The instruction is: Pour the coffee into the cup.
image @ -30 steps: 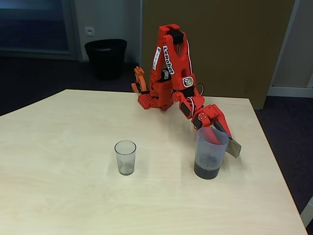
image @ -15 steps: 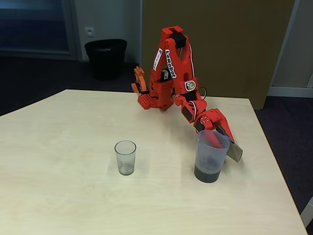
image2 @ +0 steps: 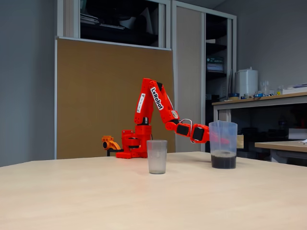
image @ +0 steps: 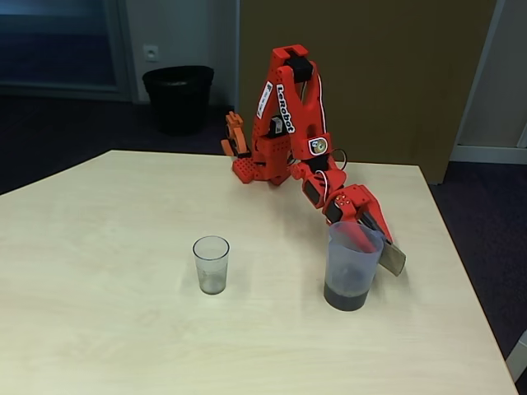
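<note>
One cup point(image: 211, 264), one jug point(image: 351, 265), one arm point(image: 292, 115), one bin point(image: 178, 97), one table point(image: 107, 247).

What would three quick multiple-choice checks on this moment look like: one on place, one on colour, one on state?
1. In the high fixed view, where is the cup relative to the jug?
A. To its left, apart from it
B. Touching its right side
C. Inside it

2. What colour is the arm?
A. Blue
B. Red-orange
C. White

3. Where is the coffee now?
A. Spilled on the table
B. Filling the cup
C. At the bottom of the jug

Answers:
1 A: bare table shows between them.
2 B: every link is red-orange in both fixed views.
3 C: a dark layer sits low in the jug, which stands upright with the gripper at its side; the cup holds no dark liquid.
</note>
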